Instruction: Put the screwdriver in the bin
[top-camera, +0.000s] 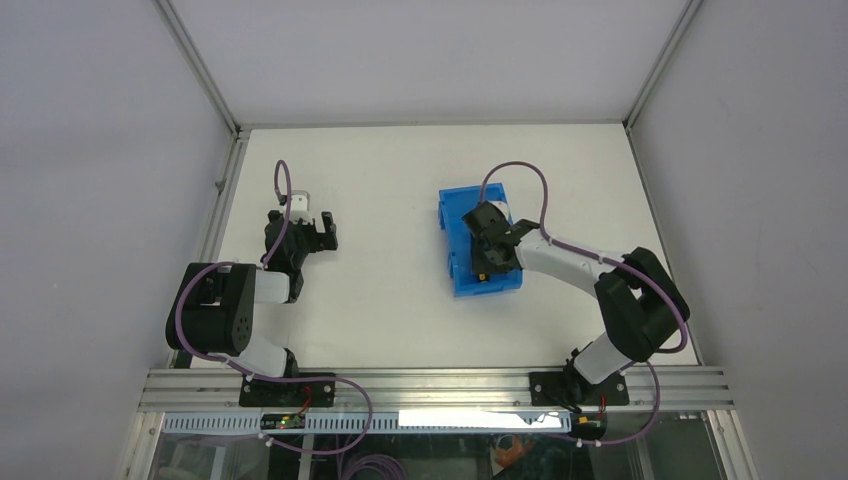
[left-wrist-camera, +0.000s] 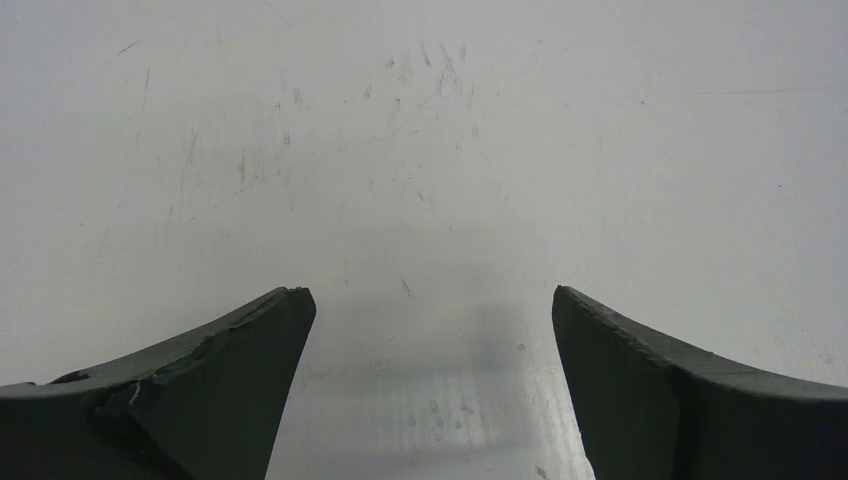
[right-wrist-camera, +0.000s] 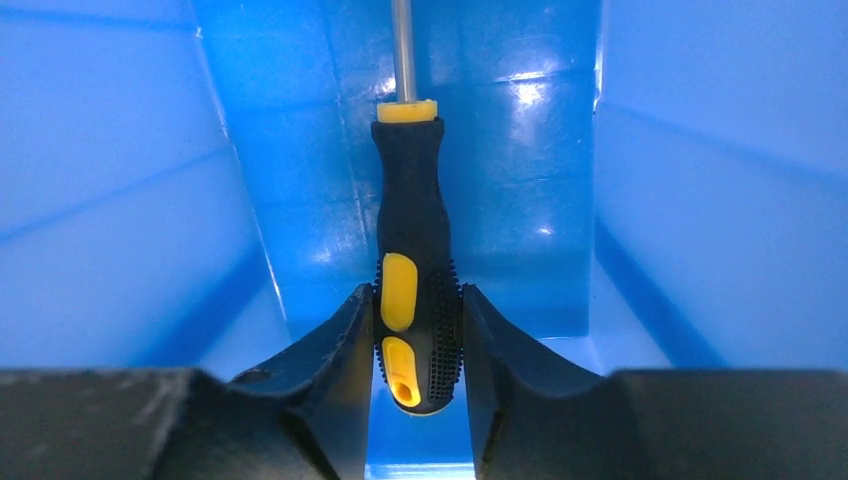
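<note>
On the right half of the white table (top-camera: 390, 190) sits the blue bin (top-camera: 452, 202), lying lengthwise away from the arm bases. The right arm (top-camera: 640, 300) reaches over from the near right corner, and its wrist hangs above the middle of the bin, hiding much of the inside from the overhead camera.

From the right wrist camera, the right gripper (right-wrist-camera: 417, 300) is down between the blue walls, which rise on both sides of the view. It is loosening its hold on the screwdriver (right-wrist-camera: 410, 220). The two dark fingers (right-wrist-camera: 330, 350) are at the ribbed butt end of the yellow-and-black handle, one on each side. The handle points straight ahead from the gripper. The thin metal shaft runs on past the yellow collar toward the far inner wall and out of the top of the view. So the screwdriver is inside the bin with its handle still between the fingers. Whether it touches the bin floor cannot be told.

Over on the left half, well apart from the bin, the left arm (top-camera: 215, 310) is folded near its base. The left gripper (left-wrist-camera: 430, 291) is released, its fingers spread wide with only bare, scuffed table showing between them. Purple cables (top-camera: 283, 185) loop from both wrists.
</note>
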